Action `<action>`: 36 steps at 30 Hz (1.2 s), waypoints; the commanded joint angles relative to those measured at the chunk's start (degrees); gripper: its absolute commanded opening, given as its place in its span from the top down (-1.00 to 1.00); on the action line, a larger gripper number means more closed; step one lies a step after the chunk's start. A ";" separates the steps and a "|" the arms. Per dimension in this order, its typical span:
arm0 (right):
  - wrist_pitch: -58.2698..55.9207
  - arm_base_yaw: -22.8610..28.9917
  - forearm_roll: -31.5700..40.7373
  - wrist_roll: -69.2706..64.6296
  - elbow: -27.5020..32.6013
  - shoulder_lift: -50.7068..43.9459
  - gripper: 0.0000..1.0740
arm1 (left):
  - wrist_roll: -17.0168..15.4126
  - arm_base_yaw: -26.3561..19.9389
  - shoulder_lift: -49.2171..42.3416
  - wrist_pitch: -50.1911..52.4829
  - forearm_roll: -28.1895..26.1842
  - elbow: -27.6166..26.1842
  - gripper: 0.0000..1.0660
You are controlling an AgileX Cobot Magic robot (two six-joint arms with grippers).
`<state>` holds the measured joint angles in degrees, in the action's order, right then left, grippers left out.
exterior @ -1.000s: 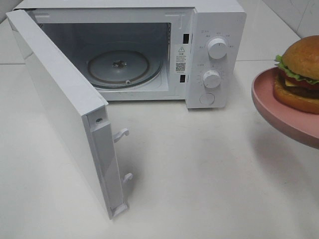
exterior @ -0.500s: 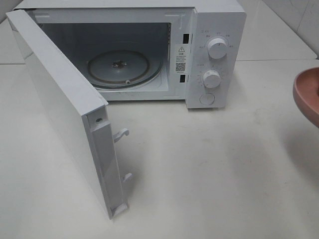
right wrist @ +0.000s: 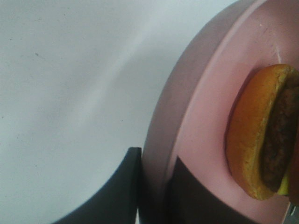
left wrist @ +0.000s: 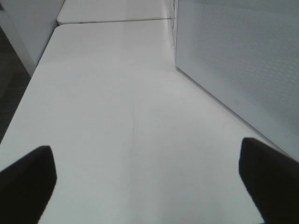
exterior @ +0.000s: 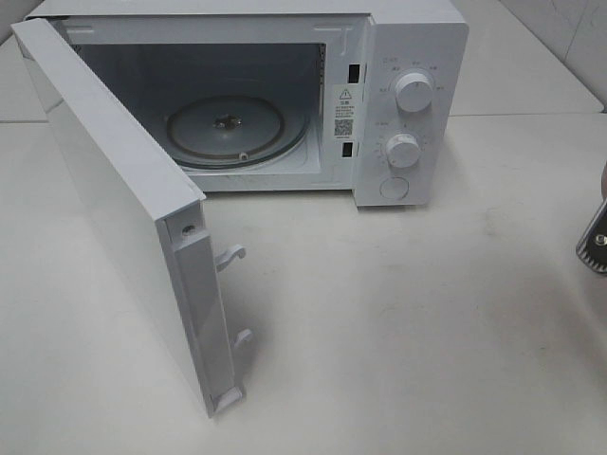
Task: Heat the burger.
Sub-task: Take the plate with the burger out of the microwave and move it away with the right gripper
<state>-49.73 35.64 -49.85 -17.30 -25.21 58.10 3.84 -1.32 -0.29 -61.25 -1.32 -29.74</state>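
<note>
pinching the rim of the pink plate (right wrist: 201, 121) between its two dark fingers (right wrist: 117, 191), my right hand (right wrist: 154, 186) has one finger under the plate and one on top, seen from the right wrist. the burger (right wrist: 261, 140) sits on that plate, its orange-brown bun and dark patty showing at the edge of the wrist view, with the pale tabletop (exterior: 398, 322) beyond.

from the high camera things have changed. a second ago the plate with the burger hung at the right edge, level with the microwave's knobs. half a second ago only a slice of the pink rim was left there. now plate and burger are both out of that view, and at the right edge only a small dark and grey bit of my right arm (exterior: 596, 242) shows.

the microwave (exterior: 417, 104) has not moved: its door (exterior: 123, 218) stands swung wide on the left, and the glass turntable (exterior: 237, 128) lies bare inside.

my left hand (left wrist: 145, 186) is spread wide, its two dark fingertips (left wrist: 28, 182) far apart at the edges of its wrist view, nothing between them, over the white tabletop beside the outer face of the open door.
</note>
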 commanded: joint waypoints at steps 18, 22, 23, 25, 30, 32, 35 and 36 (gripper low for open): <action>-7.10 -0.11 -6.19 -34.38 -5.21 24.12 0.97 | 0.06 -0.06 -0.92 -0.06 -0.29 0.17 -0.88; -7.05 -0.11 -6.19 -38.50 -5.21 27.16 0.95 | 0.06 -0.06 -0.92 -0.06 -0.29 0.17 -0.88; -7.05 -0.11 -6.19 -39.88 -5.21 28.99 0.94 | 0.06 -0.06 -0.92 -0.06 -0.29 0.17 -0.88; -7.05 -0.11 -6.19 -40.85 -5.21 30.94 0.94 | 0.06 -0.06 -0.92 -0.06 -0.29 0.17 -0.88; -6.65 -0.23 -6.19 -44.86 -5.21 35.87 0.92 | 0.06 -0.06 -0.92 -0.06 -0.29 0.17 -0.88; -6.53 -0.23 -6.19 -45.55 -5.21 36.73 0.91 | 0.06 -0.06 -0.92 -0.06 -0.29 0.17 -0.88; -4.47 -0.23 -6.42 -47.38 -5.21 39.94 0.90 | 0.06 -0.06 -0.92 -0.06 -0.29 0.17 -0.88; -3.61 -0.23 -6.42 -47.44 -5.21 40.74 0.89 | 0.06 -0.06 -0.92 -0.06 -0.29 0.17 -0.88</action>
<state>-51.62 35.64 -53.51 -63.48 -30.08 97.06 3.84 -1.32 -0.29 -61.25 -1.32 -29.74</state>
